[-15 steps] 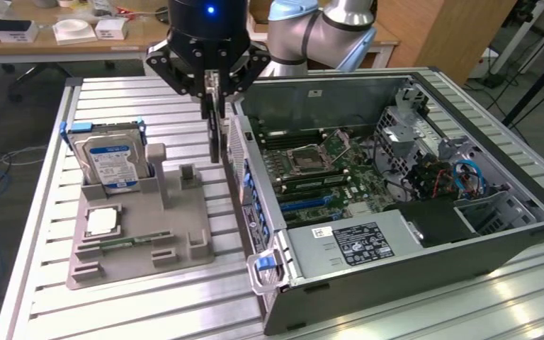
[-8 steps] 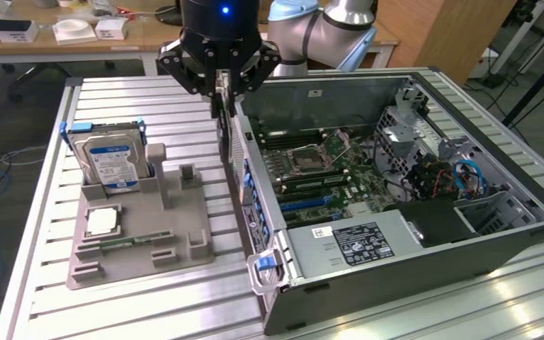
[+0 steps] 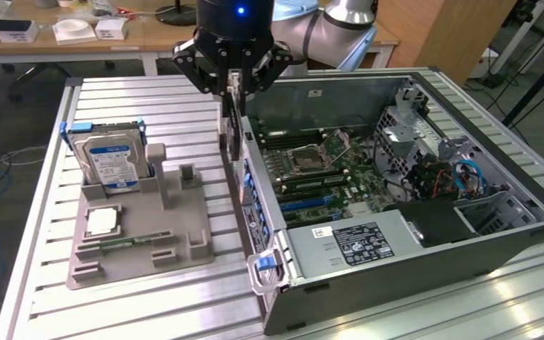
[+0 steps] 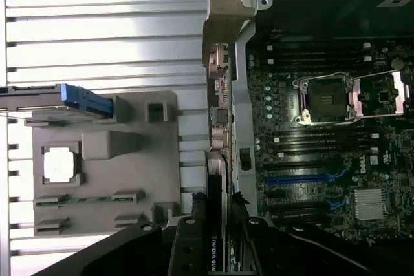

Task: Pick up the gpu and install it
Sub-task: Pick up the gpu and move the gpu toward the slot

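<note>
Grips the gpu between both fingers of the gripper, clenched on the card's flat faces. Holds it edge-on & upright, clear of the table, hanging straight below the gripper. Same grasp in wrist view: gripper pinching gpu at the end w/ the NVIDIA label, silver end bracket at the end farthest from the fingers.

Right under the card: side wall of the open PC case, along the rim facing the fixture. Can't tell if card touches that rim. Not seated in any slot; apart from the motherboard.

Just past that wall, toward the exterior view's right of the gripper: motherboard w/ open CPU socket, black memory slots, blue expansion slot. Farther out that side & nearer the camera: power supply w/ black-white label.

Toward the exterior view's left of the gripper: gray fixture tray on slatted alu table. In it, hard drive standing upright w/ blue side rails; beyond that from the gripper, square silver processor chip lying flat in a recess.

Behind the gripper: silver robot arm, wooden desk w/ white boxes.
</note>
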Motion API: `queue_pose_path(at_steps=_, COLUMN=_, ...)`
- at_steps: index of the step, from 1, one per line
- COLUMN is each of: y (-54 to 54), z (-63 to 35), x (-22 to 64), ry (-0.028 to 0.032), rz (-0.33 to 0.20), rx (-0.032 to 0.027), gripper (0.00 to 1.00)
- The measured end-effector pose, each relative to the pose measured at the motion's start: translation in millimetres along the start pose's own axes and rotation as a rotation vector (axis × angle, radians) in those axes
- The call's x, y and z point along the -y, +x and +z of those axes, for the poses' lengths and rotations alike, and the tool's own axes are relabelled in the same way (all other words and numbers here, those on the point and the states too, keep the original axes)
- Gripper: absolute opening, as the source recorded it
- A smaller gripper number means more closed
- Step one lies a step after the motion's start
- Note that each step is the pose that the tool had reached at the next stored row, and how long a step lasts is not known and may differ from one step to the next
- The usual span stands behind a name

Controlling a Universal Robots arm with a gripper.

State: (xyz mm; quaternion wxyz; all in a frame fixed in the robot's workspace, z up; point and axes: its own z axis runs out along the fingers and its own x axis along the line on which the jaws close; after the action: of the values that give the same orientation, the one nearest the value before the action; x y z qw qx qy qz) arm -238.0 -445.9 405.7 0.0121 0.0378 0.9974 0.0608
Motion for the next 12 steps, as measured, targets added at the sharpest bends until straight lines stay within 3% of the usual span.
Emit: queue_pose_path(at_steps=12, y=-21.5, z=0.7, x=-1.6, ry=0.0, rz=0.0, rx=0.0, gripper=0.26)
